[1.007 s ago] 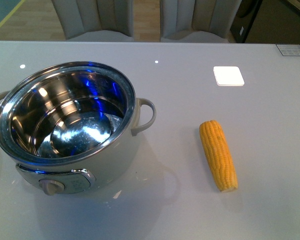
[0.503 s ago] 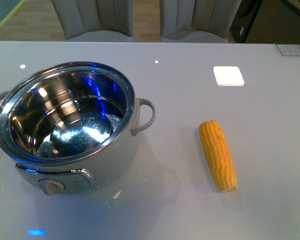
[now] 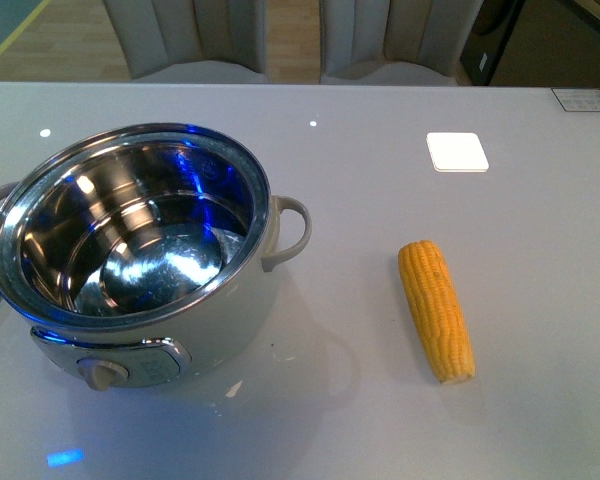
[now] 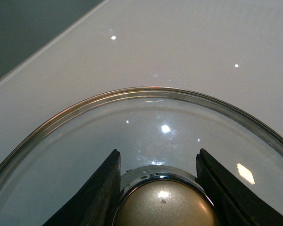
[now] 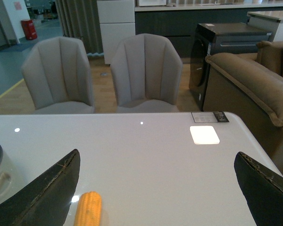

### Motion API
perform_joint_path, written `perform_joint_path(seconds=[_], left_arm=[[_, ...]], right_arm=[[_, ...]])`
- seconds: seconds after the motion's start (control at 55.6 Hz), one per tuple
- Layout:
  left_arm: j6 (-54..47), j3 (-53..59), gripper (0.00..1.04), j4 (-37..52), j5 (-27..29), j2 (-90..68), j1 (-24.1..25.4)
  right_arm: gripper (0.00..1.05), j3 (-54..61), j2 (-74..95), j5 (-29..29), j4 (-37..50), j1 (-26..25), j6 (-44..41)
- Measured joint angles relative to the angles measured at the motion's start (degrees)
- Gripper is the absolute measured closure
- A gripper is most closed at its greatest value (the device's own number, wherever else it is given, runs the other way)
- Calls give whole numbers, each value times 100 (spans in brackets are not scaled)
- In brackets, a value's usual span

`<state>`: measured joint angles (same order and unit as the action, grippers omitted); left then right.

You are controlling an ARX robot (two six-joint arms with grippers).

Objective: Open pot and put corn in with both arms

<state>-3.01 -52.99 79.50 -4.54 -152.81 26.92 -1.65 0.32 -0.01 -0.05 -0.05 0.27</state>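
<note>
Since no lid is seen on it in the front view, the pot (image 3: 232,330) stands open on the table (image 3: 360,430), its steel bowl empty and streaked with blue glints, one loop handle (image 3: 292,232) turned toward the corn and the control knob (image 3: 105,374) facing the camera. The corn (image 3: 436,310) is laid flat on the table to the right of the pot, well apart from it and outside the bowl, its blunt end nearer the camera and its tapered end pointing away. Beyond the corn, farther from the pot, a small white square (image 3: 457,151) is seen on the tabletop, and two grey chairs (image 3: 185,40) are set past the far edge. Neither arm is caught in the front view. In the left wrist view a glass lid (image 4: 85,141) with a metal rim is shown over the table, and the left gripper (image 4: 158,153) is closed about the lid's golden knob (image 4: 165,205), a dark finger (image 4: 101,188) pressed to each side of its chrome collar; whether the lid rests on the table or is held above it cannot be told, nor where it lies from the pot. In the right wrist view the right gripper (image 5: 156,153) is spread wide and holds nothing, its fingers (image 5: 47,193) well apart above the table, with the corn below them and the pot's edge off to one side.
</note>
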Motion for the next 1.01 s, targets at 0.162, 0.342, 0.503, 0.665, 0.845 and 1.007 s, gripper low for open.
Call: perform_joint_path(seconds=[0.162, 0.342, 0.503, 0.665, 0.845, 1.007], left_arm=[[122, 2, 59, 0, 0, -22, 15], [116, 4, 33, 28, 2, -22, 15], [144, 144, 5, 15, 2, 66, 35], [212, 1038, 7, -240, -94, 1228, 138], [407, 1589, 7, -874, -385, 2889, 387], [348, 2188, 7, -1912, -1088, 4487, 562]], right_arm=[[9, 0, 0, 0, 0, 0, 0], [9, 0, 0, 0, -2, 0, 0], [9, 0, 0, 0, -2, 0, 0], [9, 0, -2, -2, -2, 0, 0], [9, 0, -4, 0, -2, 0, 0], [9, 0, -4, 0, -2, 0, 0]])
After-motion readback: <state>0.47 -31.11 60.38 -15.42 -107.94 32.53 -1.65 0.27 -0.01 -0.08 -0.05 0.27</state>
